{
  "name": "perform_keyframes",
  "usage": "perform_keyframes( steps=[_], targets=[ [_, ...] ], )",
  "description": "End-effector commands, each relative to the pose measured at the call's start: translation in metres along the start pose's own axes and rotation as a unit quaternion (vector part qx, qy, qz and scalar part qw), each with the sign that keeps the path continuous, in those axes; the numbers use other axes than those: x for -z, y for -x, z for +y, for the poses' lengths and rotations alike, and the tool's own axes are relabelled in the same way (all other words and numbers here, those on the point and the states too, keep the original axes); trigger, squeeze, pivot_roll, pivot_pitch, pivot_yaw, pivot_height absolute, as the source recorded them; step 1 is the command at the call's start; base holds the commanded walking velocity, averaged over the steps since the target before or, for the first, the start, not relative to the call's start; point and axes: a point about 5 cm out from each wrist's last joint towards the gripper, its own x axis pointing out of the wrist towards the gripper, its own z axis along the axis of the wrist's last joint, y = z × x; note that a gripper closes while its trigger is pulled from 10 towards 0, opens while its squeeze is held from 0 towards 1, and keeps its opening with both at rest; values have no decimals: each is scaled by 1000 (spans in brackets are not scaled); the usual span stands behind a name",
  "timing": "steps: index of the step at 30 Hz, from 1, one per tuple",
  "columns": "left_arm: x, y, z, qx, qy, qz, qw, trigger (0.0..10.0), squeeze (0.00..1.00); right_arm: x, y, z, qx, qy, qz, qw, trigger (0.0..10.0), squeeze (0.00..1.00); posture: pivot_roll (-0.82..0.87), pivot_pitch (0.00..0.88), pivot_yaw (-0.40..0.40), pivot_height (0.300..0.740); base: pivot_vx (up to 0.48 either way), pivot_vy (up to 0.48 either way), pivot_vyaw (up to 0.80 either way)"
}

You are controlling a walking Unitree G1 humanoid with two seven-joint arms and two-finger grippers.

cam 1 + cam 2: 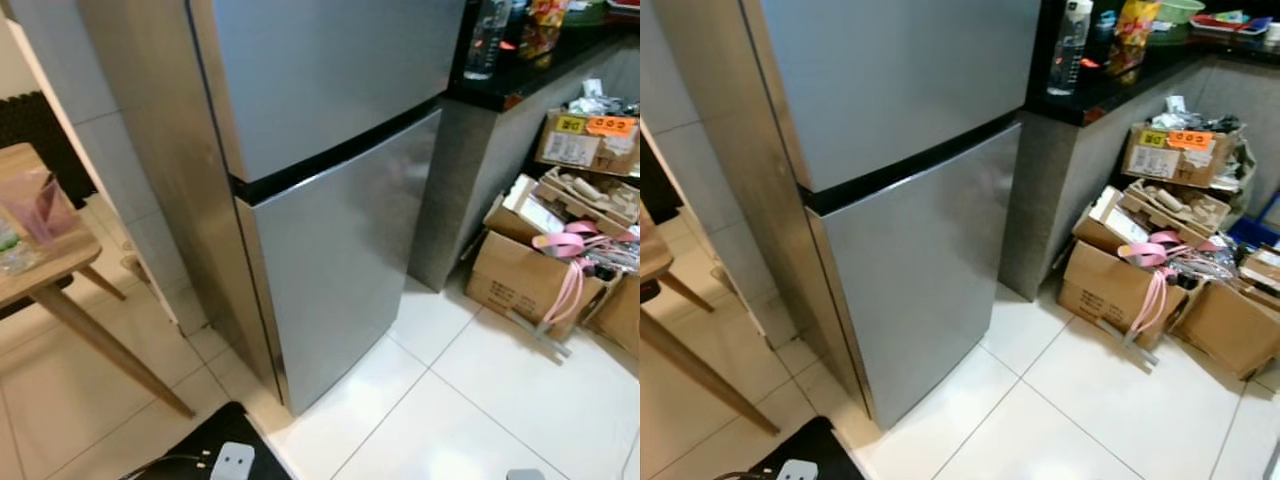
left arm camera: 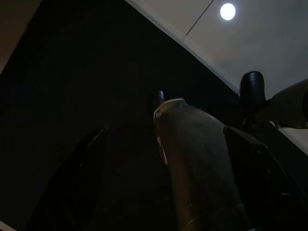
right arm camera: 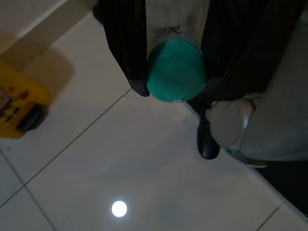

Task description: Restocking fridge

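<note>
A tall steel fridge point(image 1: 330, 200) stands before me with both its doors shut, the lower door point(image 1: 345, 270) under a black seam. My right gripper point(image 3: 175, 89) hangs over the white floor tiles, shut on a clear bottle with a green ribbed cap point(image 3: 175, 72). In the dark left wrist view, my left gripper point(image 2: 166, 130) holds nothing between its fingers.
A wooden table point(image 1: 60, 265) with a pink cup point(image 1: 38, 205) stands at the left. A black counter point(image 1: 540, 65) with a bottle point(image 1: 487, 35) adjoins the fridge on the right, with cardboard boxes point(image 1: 520, 280) below. A yellow toy point(image 3: 21, 103) lies on the floor.
</note>
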Motion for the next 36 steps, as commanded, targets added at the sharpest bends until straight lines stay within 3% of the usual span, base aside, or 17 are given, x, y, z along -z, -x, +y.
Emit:
perform_keyframes(
  steps=[1, 5, 9, 11, 12, 13, 14, 15, 16, 20, 24, 25, 26, 27, 28, 33, 36],
  targets=[
    [1, 1, 7, -14, 7, -3, 1000, 10000, 0, 2, 0, 3, -5, 1, 3, 1000, 10000, 0, -33, 15, -12, 740, 0, 0, 0],
    [-10, 1, 13, -30, 34, -29, 999, 10000, 0, 2, 0, 3, -6, 0, 2, 1000, 10000, 0, -32, 22, -11, 740, 0, 0, 0],
    [-66, 5, 36, -60, 118, -142, 981, 10000, 0, 4, 0, 5, -8, -3, 2, 1000, 10000, 0, -30, 31, -8, 740, 0, 0, 0],
    [-93, 9, 43, -58, 140, -191, 970, 10000, 0, 6, 0, 7, -8, -3, 3, 1000, 10000, 0, -26, 39, -5, 740, 0, 0, 0],
    [-93, 9, 43, -58, 140, -191, 970, 10000, 0, 6, 0, 7, -8, -3, 3, 1000, 10000, 0, -26, 39, -5, 740, 0, 0, 0],
    [-113, 12, 47, -52, 152, -226, 961, 10000, 0, 6, 0, 8, -9, -4, 3, 1000, 10000, 0, -25, 41, -4, 740, 0, 0, 0],
    [-113, 12, 47, -52, 152, -226, 961, 10000, 0, 6, 0, 8, -9, -4, 3, 1000, 10000, 0, -25, 41, -4, 740, 0, 0, 0],
    [-148, 21, 51, -37, 168, -286, 943, 10000, 0, 8, 0, 9, -9, -4, 4, 1000, 10000, 0, -24, 47, -2, 740, 0, 0, 0],
    [-162, 26, 53, -30, 172, -311, 934, 10000, 0, 8, 0, 10, -9, -4, 5, 1000, 10000, 0, -24, 47, -2, 740, 0, 0, 0],
    [-190, 36, 56, -15, 175, -361, 916, 10000, 0, 10, 0, 12, -10, -4, 5, 1000, 10000, 0, -25, 55, -1, 740, 0, 0, 0],
    [-237, 62, 63, 12, 179, -449, 875, 10000, 4, 11, 0, 14, -11, -4, 5, 1000, 10000, 0, -28, 60, -1, 740, 0, 0, 0],
    [-237, 62, 63, 12, 179, -449, 875, 10000, 4, 11, 0, 14, -11, -4, 5, 1000, 10000, 0, -28, 60, -1, 740, 0, 0, 0],
    [-246, 68, 66, 20, 182, -467, 865, 10000, 4, 11, 0, 14, -11, -4, 5, 1000, 10000, 0, -31, 61, 0, 740, 0, 0, 0],
    [-255, 75, 68, 35, 184, -488, 852, 10000, 1000, 12, 0, 13, -9, -4, 6, 1000, 10000, 0, -37, 63, 1, 740, 0, 0, 0],
    [-268, 86, 71, 56, 174, -517, 836, 10000, 1000, 12, 1, 10, -7, -5, 6, 1000, 10000, 0, -40, 63, 1, 740, 0, 0, 0],
    [-281, 101, 78, 79, 151, -549, 819, 10000, 1000, 14, 1, 9, -4, -5, 8, 1000, 10000, 0, -45, 62, 6, 740, 0, 0, 0],
    [-287, 112, 83, 133, 125, -568, 802, 10000, 1000, 17, 2, 8, -2, -6, 11, 1000, 10000, 0, -46, 60, 10, 740, 0, 0, 0]
  ],
)
